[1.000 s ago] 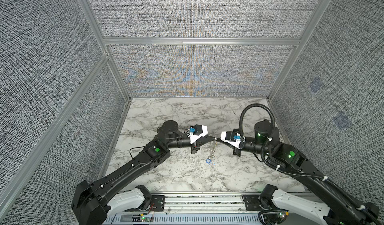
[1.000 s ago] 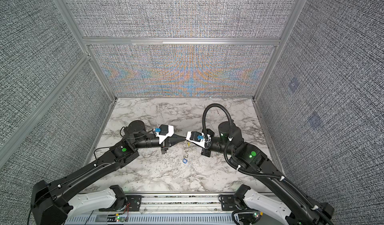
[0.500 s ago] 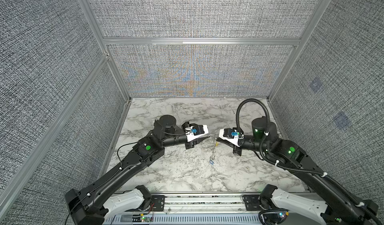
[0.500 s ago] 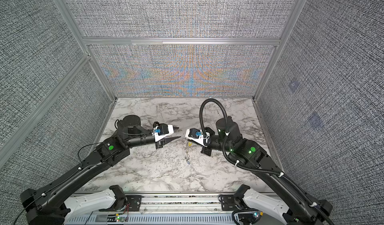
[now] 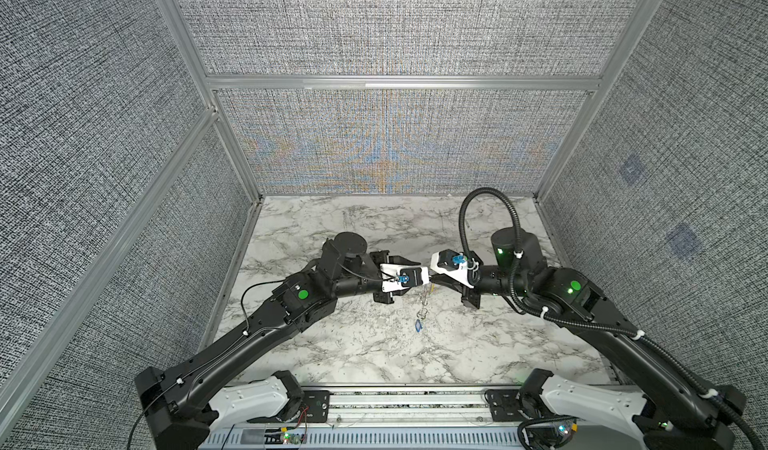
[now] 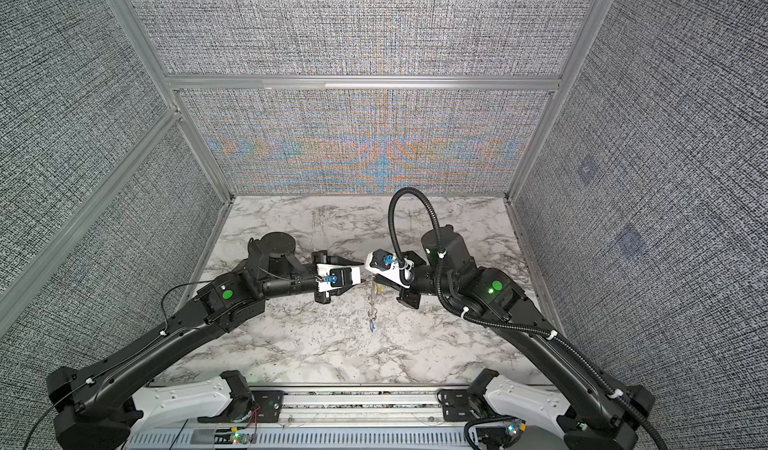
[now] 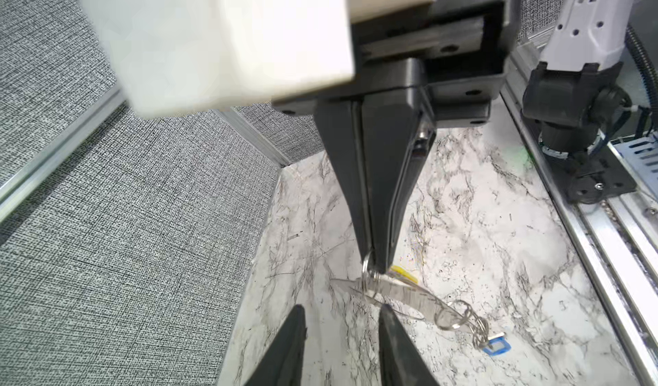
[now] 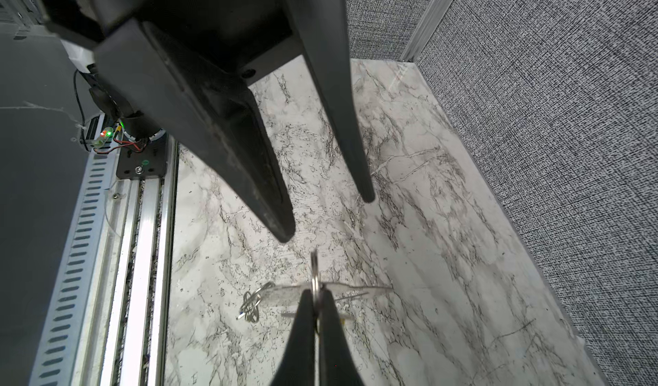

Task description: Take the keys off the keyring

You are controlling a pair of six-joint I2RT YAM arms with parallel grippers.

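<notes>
The keyring (image 7: 395, 295) hung clear of the counter (image 7: 480, 231).
I found the right gripper (image 8: 316, 295) pinching its silver ring, the left gripper (image 7: 342, 309) spread just beside, and the blue key (image 7: 496, 347) dangling lowest.

Bare marble tabletop (image 5: 374, 352) gives open passage in front of, behind and either side of the centre. Mid-table, the way is blocked: the right gripper (image 7: 374, 263), jaws pressed together on a small metal ring (image 8: 314, 270), dangles the keyring (image 7: 409, 297) and keys (image 5: 418, 324) toward the marble, the left gripper (image 8: 325, 218), jaws apart, just beside them. Fabric walls (image 5: 124, 219) enclose three sides
</notes>
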